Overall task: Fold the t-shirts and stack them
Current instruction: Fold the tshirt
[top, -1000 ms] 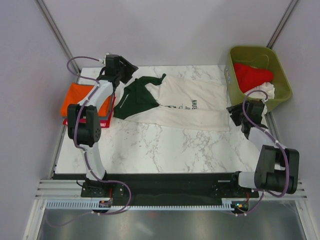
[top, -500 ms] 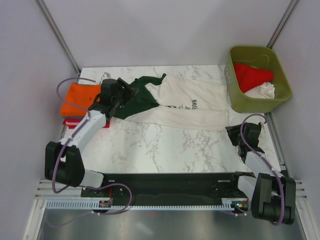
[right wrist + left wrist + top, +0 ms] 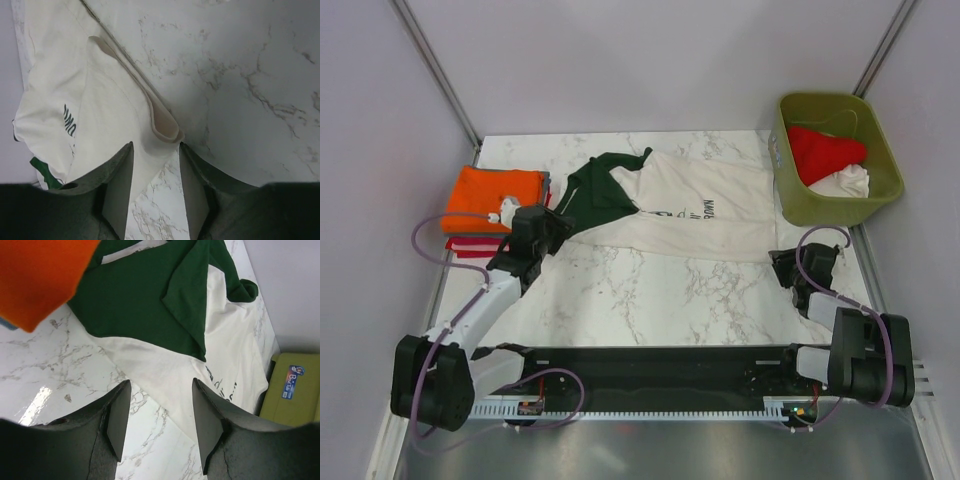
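Across the far half of the desk [image 3: 650, 290] the cream shirt [image 3: 705, 215] lies spread out with its green end to the left, probably so each arm can take an edge for the fold; orange shirt [image 3: 495, 188] sits on a bottom red shirt [image 3: 470, 246] at the left edge, by the look of it the finished stack; bin [image 3: 788, 195] at the far right corner holds a crumpled red shirt [image 3: 825, 150] and a white shirt [image 3: 850, 182], likely the ones left to do; left gripper [image 3: 550, 232] hangs just beside the green end, right gripper [image 3: 786, 266] near the cream shirt's near right corner.

Left wrist: fingers [image 3: 117, 415] spread, nothing between them; cream cloth edge and green sleeve [image 3: 145, 305] right ahead; released, lined up for a pinch I'd say.

Right wrist: fingers [image 3: 120, 180] apart, doubled hem corner [image 3: 167, 131] between the tips; empty too, not yet gripping.
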`<state>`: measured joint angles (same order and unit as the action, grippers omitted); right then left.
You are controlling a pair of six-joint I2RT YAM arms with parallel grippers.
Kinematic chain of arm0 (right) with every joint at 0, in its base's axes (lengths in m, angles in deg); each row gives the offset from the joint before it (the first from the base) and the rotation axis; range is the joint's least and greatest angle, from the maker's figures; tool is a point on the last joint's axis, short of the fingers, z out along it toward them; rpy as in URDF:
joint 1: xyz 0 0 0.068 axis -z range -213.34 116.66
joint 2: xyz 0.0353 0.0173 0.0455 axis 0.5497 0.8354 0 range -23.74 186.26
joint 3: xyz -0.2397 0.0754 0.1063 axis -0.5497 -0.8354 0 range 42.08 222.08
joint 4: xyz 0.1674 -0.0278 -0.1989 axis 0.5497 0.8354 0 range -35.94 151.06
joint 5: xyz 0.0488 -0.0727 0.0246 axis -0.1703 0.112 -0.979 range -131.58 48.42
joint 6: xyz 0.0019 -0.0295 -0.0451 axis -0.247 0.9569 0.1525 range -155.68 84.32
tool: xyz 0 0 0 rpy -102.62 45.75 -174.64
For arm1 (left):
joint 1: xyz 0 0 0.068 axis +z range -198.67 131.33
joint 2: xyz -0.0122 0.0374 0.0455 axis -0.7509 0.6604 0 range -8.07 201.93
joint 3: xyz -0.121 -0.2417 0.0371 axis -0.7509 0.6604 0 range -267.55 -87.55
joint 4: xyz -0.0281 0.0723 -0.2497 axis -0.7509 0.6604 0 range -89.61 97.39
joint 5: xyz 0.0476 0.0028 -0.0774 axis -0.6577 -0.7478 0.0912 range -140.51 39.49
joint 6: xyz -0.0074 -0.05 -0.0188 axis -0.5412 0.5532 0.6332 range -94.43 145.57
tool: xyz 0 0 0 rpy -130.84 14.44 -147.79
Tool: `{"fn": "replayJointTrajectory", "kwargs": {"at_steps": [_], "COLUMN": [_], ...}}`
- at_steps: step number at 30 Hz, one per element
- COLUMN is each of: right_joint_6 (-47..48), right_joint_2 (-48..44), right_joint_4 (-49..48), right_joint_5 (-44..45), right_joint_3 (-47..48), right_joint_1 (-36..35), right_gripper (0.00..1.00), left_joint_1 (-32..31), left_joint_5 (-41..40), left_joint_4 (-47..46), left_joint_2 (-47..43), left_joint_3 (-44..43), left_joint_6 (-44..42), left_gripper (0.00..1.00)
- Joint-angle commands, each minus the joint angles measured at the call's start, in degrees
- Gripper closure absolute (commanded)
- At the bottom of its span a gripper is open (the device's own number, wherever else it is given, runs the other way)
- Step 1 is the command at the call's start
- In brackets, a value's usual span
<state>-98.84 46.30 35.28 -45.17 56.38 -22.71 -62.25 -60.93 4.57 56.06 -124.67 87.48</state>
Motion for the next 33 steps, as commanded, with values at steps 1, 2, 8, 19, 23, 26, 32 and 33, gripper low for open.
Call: {"fn": "replayJointTrajectory", "kwargs": {"at_steps": [1,2,8,19,23,26,32,33], "right_joint_6": [-1.27,-1.18,3.56,5.76,5.32,5.32,5.15,5.06], "right_joint_2": [3.51,3.87,1.77,-2.54,-2.10,-2.01,-2.72,-2.80], "right_joint_4": [-2.83,-2.92,6.55,10.00,8.59,7.80,6.66,6.48], "right_joint_5": [1.92,2.19,8.16,7.55,5.71,5.09,4.30,4.21], "right_joint_3": [0.81,0.99,5.64,5.74,5.03,4.68,3.80,3.71], "right_joint_1": [-0.79,-0.79,0.17,6.24,6.33,6.33,6.33,6.33], "right_gripper": [0.53,0.57,1.00,1.00,1.00,1.00,1.00,1.00], "left_joint_1": [0.05,0.14,-0.04,-3.90,-5.57,-6.28,-6.28,-6.28], "left_joint_5": [-4.96,-5.40,-7.16,-12.08,-12.88,-13.75,-17.43,-18.06], "left_joint_4": [-2.08,-2.08,-3.39,-10.16,-14.62,-15.35,-17.10,-17.28], "left_joint_2": [-1.91,-1.91,-2.09,0.37,4.93,9.24,14.78,15.13], "left_joint_3": [1.87,2.75,4.95,10.67,10.84,8.92,8.56,8.47], "left_joint_6": [4.09,5.05,4.36,6.55,7.61,6.38,9.54,10.33], "left_gripper": [0.41,0.42,0.47,0.51,0.39,0.34,0.41,0.41]}}
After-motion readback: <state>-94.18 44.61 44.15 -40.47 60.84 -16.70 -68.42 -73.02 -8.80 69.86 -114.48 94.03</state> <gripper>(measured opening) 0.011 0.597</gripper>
